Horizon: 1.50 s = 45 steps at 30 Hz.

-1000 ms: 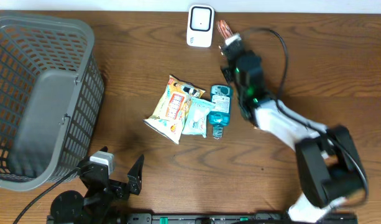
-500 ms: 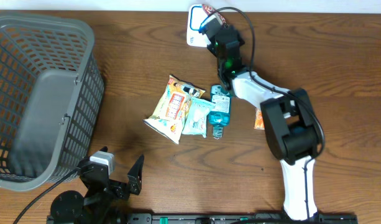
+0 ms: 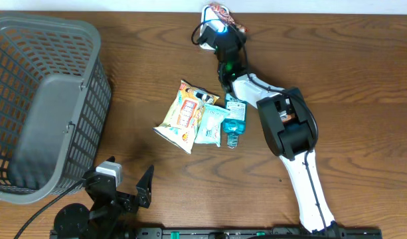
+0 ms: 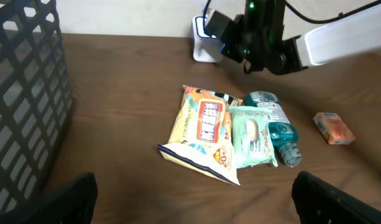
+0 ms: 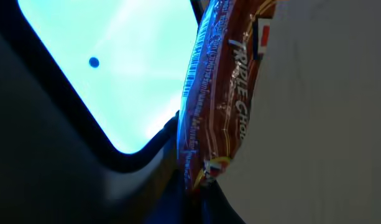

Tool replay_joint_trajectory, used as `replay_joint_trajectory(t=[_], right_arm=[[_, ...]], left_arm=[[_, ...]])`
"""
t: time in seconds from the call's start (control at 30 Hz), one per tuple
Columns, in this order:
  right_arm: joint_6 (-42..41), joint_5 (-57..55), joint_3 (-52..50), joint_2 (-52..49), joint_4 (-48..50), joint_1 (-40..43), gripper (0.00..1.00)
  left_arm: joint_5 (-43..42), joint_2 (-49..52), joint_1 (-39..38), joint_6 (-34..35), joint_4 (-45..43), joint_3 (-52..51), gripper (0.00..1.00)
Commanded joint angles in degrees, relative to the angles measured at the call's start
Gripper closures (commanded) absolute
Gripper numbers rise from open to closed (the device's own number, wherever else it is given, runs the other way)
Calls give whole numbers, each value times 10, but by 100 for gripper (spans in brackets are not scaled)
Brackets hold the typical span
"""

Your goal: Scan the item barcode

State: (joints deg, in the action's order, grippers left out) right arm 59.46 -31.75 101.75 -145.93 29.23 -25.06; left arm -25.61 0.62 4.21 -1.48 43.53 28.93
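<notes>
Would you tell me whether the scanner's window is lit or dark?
Lit: the scanner window glows bright cyan in the right wrist view, beside the brown snack wrapper.

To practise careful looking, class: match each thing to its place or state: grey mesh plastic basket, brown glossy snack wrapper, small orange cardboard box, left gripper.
1. grey mesh plastic basket
2. brown glossy snack wrapper
3. small orange cardboard box
4. left gripper

A. open, holding nothing
B. on the wooden table, right of the teal bottle
C. pinched in the shut right gripper
D. at the table's left end

Pairs: 1-D, 2-C, 3-B, 4-A
</notes>
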Motion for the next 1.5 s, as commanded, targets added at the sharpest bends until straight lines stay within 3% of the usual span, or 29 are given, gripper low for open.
replay_joint_trajectory(t=[0.0, 0.33, 0.87, 1.2, 1.47], right_arm=[[76, -38, 7, -5, 1, -6, 99], [31, -55, 6, 25, -105, -16, 99], [-126, -67, 6, 240, -344, 49, 99], [-278, -63, 4, 282, -471, 205, 99], [-387, -45, -45, 282, -548, 388, 99]], left_arm=[[-8, -4, 3, 1, 0, 2, 2], [-8, -4, 3, 1, 0, 2, 2], [-8, -4, 3, 1, 0, 2, 2], [-8, -4, 3, 1, 0, 2, 2], [-7, -4, 3, 1, 0, 2, 2]])
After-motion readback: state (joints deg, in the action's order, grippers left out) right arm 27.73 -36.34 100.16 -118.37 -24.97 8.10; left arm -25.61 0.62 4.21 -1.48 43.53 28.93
